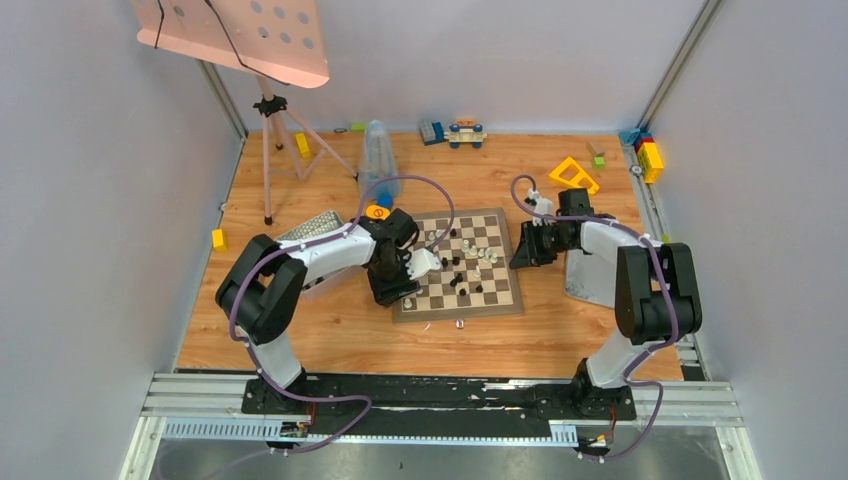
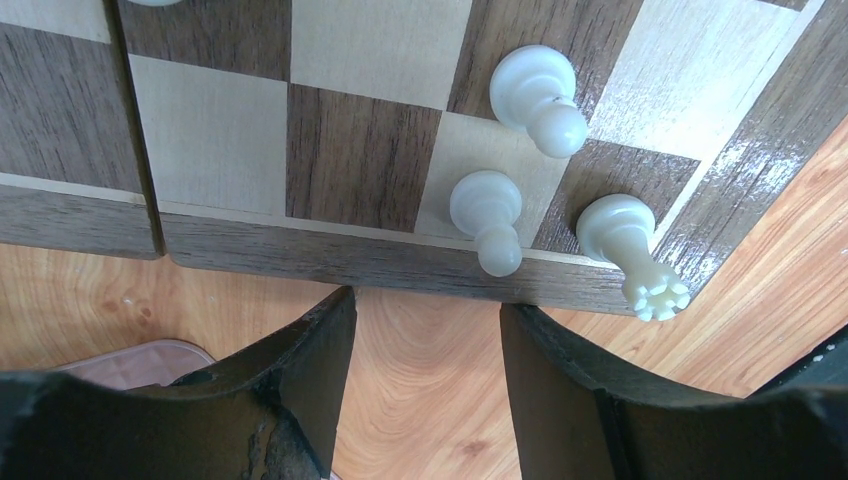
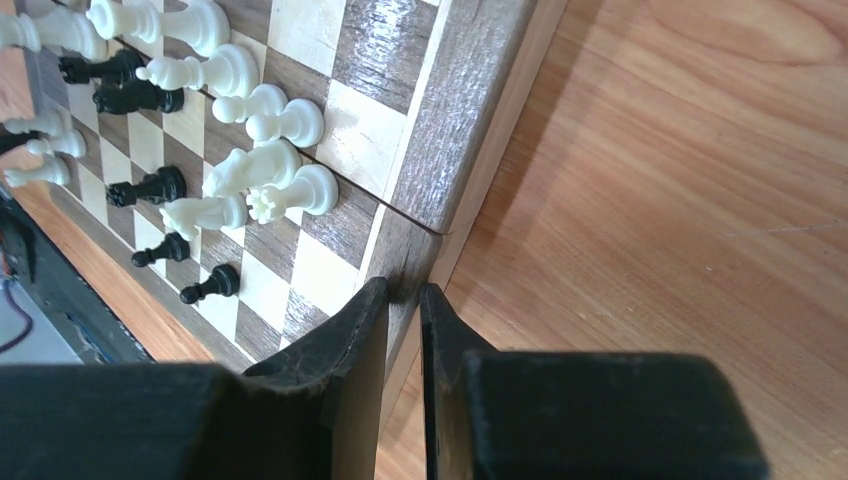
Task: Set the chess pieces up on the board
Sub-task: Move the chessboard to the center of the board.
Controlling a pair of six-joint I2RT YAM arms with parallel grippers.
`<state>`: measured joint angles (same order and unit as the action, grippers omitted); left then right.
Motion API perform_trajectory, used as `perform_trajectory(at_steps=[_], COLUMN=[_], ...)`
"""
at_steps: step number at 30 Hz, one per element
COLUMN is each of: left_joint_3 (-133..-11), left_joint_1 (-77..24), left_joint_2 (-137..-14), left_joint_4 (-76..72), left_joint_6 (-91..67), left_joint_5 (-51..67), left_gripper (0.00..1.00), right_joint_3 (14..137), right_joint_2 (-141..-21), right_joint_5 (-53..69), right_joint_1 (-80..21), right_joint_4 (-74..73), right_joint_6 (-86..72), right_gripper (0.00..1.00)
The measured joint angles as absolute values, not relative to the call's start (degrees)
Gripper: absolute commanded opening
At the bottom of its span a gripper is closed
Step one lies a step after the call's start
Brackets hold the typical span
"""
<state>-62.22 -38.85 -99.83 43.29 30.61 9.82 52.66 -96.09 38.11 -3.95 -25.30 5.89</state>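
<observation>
The wood-grain table (image 1: pixel 330 335) is occupied at its middle by the board (image 1: pixel 460 313), a flat square checkered in glossy dark brown and cream within a brown border. The left gripper (image 2: pixel 425 320) is held open and empty beside one edge. The right gripper (image 3: pixel 405 300) is seen nearly closed at the opposite edge. Small turned chess pieces (image 3: pixel 250 170), cream and black, are scattered over the squares.

No readable text, numbers, brands; orange toy piece with round mark (image 1: pixel 377 211) on table behind left arm (image 1: pixel 310 260), mark illegible.
</observation>
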Motion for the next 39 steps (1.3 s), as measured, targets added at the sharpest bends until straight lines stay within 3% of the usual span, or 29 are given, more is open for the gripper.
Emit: perform_trajectory(at_steps=[19, 39], left_joint_3=[-59.9, -58.8], left_joint_1=[-40.1, -40.2], left_joint_2=[-98.1, -97.4], left_joint_4=[43.7, 44.1], left_joint_6=[32.4, 33.7], left_joint_5=[6.9, 4.6], left_gripper=[0.65, 0.69], right_joint_3=[54.3, 52.2], right_joint_2=[-94.2, -92.6], right_joint_5=[36.0, 37.0], right_joint_1=[-9.2, -12.5], right_joint_4=[-37.3, -42.1], right_joint_6=[24.2, 32.4], right_gripper=[0.17, 0.28])
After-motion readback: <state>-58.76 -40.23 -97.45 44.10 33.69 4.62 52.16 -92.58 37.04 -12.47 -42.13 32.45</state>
